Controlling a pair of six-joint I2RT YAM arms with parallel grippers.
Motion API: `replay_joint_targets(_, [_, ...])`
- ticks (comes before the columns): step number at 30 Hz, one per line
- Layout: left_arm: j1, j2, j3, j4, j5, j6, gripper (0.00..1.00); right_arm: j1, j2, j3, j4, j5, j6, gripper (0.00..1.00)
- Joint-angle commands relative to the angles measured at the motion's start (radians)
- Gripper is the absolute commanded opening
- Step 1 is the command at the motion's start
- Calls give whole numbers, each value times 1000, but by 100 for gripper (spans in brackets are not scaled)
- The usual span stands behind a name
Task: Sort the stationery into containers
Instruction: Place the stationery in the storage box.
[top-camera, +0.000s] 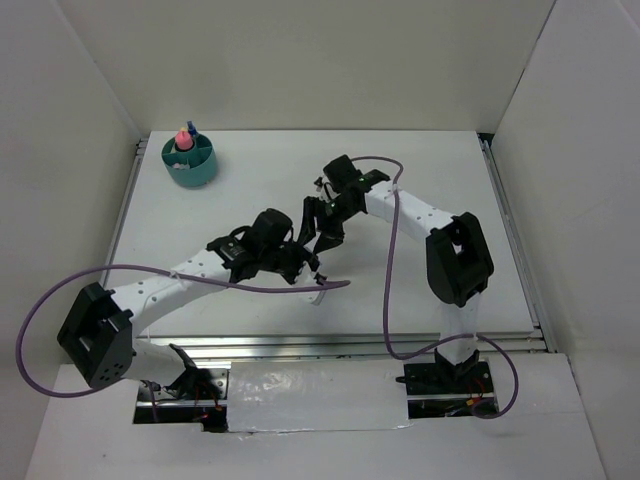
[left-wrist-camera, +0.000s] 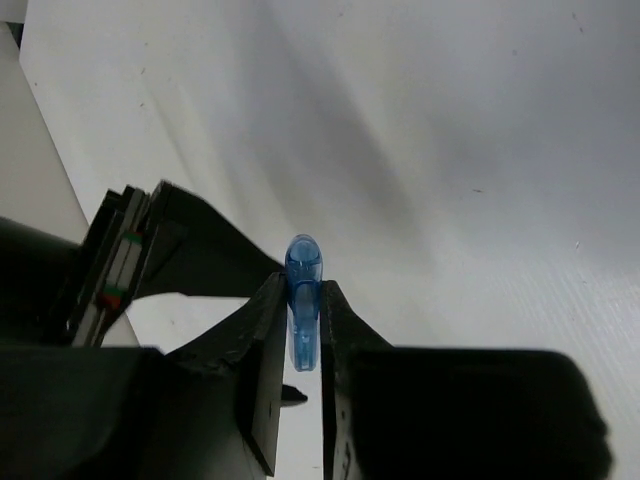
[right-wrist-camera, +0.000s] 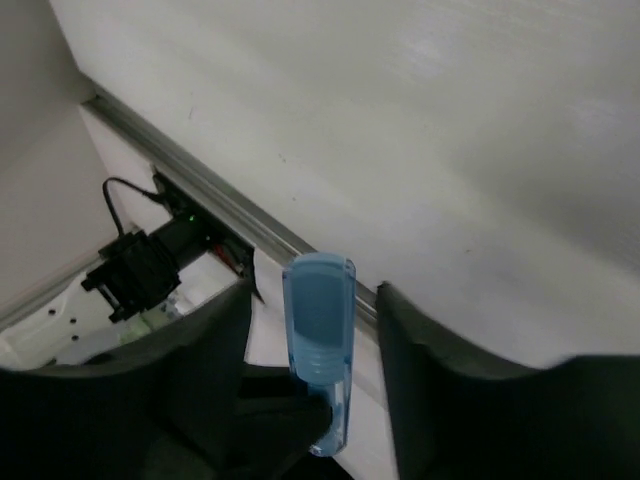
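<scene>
The teal tub (top-camera: 191, 176) at far left holds a pink item (top-camera: 184, 138) and a blue cap (top-camera: 192, 127), while the left gripper (left-wrist-camera: 302, 300) clamps the blue piece (left-wrist-camera: 303, 262) upright between the right gripper's (right-wrist-camera: 315, 290) spread jaws.

teal tub (top-camera: 190, 162): far left corner (pink item (top-camera: 184, 139) inside) | left hand (top-camera: 303, 262), right hand (top-camera: 325, 232): close together over table (top-camera: 440, 170) centre
</scene>
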Motion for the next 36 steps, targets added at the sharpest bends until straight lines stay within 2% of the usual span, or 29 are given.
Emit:
replay_joint_targets(1, [37,-37,39,0,67,-77,0,-44,-38,-31,52,-147,12,63])
replay_joint_targets(3, [81,-55,54,-23,109,-119,0,-120,-52,-39,66,-166,13,69])
replay_joint_targets(5, [118,-75,60,-17,143,-214,0,-191,-72,-50,103,-175,24,69])
replay_joint_targets(6, [143,-78,62,0,151,-254,0,-277,-91,-65,127,-177,41,70])
replay_joint_targets(7, [211,-78,65,27,159,-357,0,-318,-140,-111,205,-186,95,70])
replay_joint_targets(9, [308,-52,102,134,209,-459,0,-403,-179,-139,260,-244,159,70])
replay_joint_targets(10, [416,-28,131,165,231,-563,0,-470,-185,-145,287,-266,170,70])
replay_joint_targets(12, [517,73,248,225,304,-662,0,-521,-187,-140,294,-316,174,70])
replay_joint_targets(13, [614,115,296,244,326,-772,0,-552,-187,-130,287,-324,156,70])
replay_joint_targets(15, [716,280,434,284,375,-905,0,-569,-187,-133,278,-330,124,70])
replay_joint_targets(18, [793,377,566,411,331,-1034,0,-569,-199,-166,281,-317,101,70])
replay_joint_targets(23, [845,560,766,481,251,-1082,0,-557,-220,-231,336,-309,113,70])
replay_joint_targets(29, [897,724,948,417,217,-1078,0,-552,-196,-197,287,-301,73,70])
replay_joint_targets(36, [908,733,920,353,196,-1029,0,-552,-190,-212,308,-310,76,70])
